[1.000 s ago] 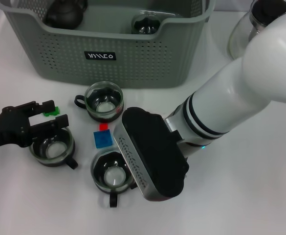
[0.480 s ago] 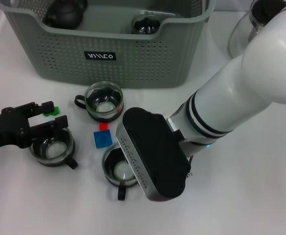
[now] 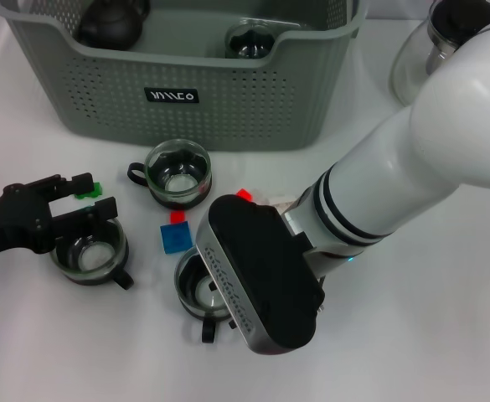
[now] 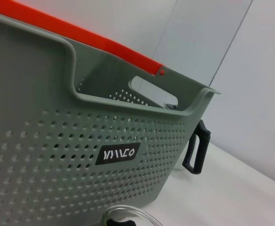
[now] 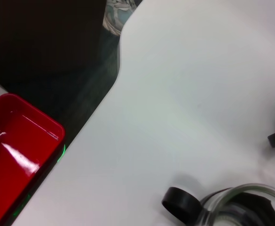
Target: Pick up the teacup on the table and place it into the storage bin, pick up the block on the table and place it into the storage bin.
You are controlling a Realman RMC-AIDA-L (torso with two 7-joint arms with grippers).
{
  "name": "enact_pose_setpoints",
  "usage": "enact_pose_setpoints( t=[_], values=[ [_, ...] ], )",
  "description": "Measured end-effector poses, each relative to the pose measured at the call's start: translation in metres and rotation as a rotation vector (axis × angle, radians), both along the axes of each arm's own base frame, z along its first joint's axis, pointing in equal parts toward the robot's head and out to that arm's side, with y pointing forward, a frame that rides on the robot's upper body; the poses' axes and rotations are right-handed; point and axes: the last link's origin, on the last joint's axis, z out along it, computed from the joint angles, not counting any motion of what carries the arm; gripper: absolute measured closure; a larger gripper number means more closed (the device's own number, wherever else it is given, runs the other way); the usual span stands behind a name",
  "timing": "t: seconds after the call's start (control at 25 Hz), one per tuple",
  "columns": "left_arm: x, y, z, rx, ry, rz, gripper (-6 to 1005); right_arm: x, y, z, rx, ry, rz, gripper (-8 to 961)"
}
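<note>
The right hand [image 3: 219, 289] is hanging directly over the nearest teacup [image 3: 196, 289] on the counter [image 3: 412, 335]; it is partly open. The left hand [image 3: 90, 197], open and empty, is waiting beside another cup [image 3: 90, 251]; the bin [image 3: 177, 92] is lying beyond.

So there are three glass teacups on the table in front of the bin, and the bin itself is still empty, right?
Not quite. The three teacups are there, but the head view shows the storage bin already holds a dark teapot and another glass piece.
</note>
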Motion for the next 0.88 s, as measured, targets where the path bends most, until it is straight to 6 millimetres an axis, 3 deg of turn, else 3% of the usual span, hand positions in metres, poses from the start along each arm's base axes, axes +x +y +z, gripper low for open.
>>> enact_pose_setpoints(
  t=[0.16, 0.4, 0.6, 0.88],
  values=[
    [0.0005, 0.0004, -0.0003, -0.002, 0.000, -0.002, 310, 0.0030, 0.0013, -0.0037, 0.011, 0.002, -0.034, 426],
    [0.0012, 0.0014, -0.0003, -0.003, -0.002, -0.003, 310, -0.0010, 0.0039, -0.0028, 0.030, 0.007, -0.093, 550],
    [0.0017, 0.0020, -0.0004, -0.004, -0.002, -0.004, 310, -0.0003, 0.0041, -0.0027, 0.031, 0.003, -0.095, 769],
    [0.0011, 0.0014, -0.0001, -0.002, -0.003, 0.000, 311, -0.0041, 0.0057, 0.0003, 0.043, 0.019, -0.111, 896]
  ],
)
